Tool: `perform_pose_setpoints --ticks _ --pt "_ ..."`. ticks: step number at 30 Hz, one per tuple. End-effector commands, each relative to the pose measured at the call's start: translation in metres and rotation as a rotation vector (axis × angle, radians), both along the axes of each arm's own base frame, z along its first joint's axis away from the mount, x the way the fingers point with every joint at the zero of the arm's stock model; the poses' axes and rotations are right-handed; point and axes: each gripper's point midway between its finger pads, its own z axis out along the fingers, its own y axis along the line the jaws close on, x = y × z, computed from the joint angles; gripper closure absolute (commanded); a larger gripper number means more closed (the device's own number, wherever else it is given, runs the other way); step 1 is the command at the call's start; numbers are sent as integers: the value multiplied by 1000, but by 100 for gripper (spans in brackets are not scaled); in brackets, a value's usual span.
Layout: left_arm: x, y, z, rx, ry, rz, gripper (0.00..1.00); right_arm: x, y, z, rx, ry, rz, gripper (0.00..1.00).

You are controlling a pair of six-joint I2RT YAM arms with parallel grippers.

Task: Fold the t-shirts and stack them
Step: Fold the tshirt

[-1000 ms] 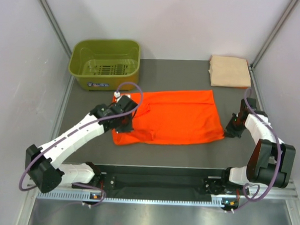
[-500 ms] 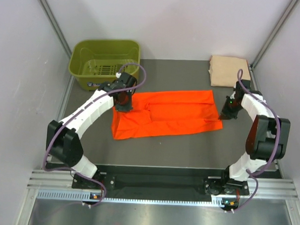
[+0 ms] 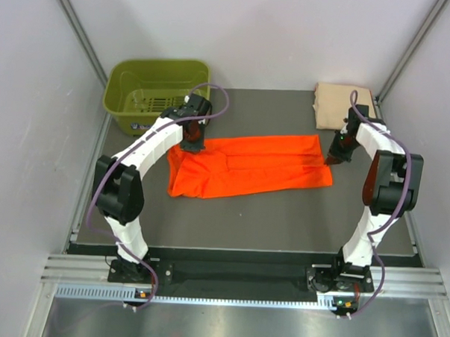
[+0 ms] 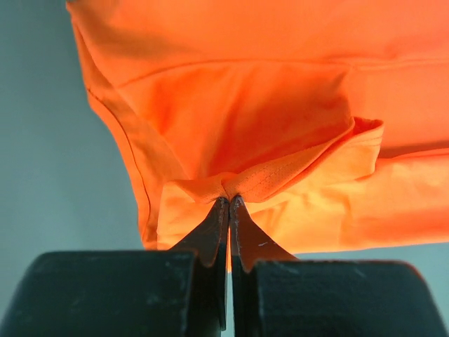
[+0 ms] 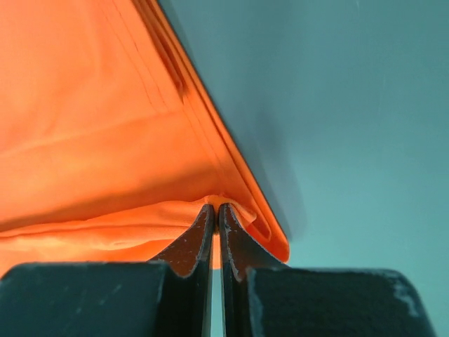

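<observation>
In front of the basket (image 3: 138, 114), towards the arm bases, there is first the dark table (image 3: 245, 222) and then the orange t-shirt (image 3: 247, 169), a long band running off to the basket's right. The left gripper (image 4: 229, 201) is clenched on a bunched fold of orange cloth just in front of the basket's right-hand corner. The right gripper (image 5: 214, 208) is pinched tight on the shirt's other end, well to the basket's right. Farthest off, level with the basket and far to its right, the peach-tan t-shirt (image 3: 345, 106) sits already folded.

I'd say the fold could go crooked from here. Each pinch takes only a small nip of cloth, so a tug from either arm might pull it free and let the lifted layer drop short. The left end looks gathered and its near corner juts towards the bases, so laying it down like this would likely leave a lumpy, skewed edge. Unequal travel by the two arms would twist the band.

Against a second ago, both grippers have carried their ends away from the bases towards the basket's row. The left arm is stretched out much further, and the orange band is plainly narrower front to back. The peach-tan shirt and the basket haven't moved.
</observation>
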Motion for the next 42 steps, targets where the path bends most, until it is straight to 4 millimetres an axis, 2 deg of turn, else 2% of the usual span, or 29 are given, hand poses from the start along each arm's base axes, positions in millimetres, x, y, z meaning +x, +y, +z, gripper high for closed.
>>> perform_pose_setpoints --ticks 1,12,20,42 --pt "24 3 14 6 -64 -10 100 15 4 9 -5 -22 19 100" --pt "42 3 1 2 -38 -9 100 22 4 -4 -4 9 22 100" --pt "44 9 -12 17 -8 0 100 26 5 -8 1 8 25 100" --pt "44 13 -26 18 33 -5 100 31 6 -18 -5 23 24 99"
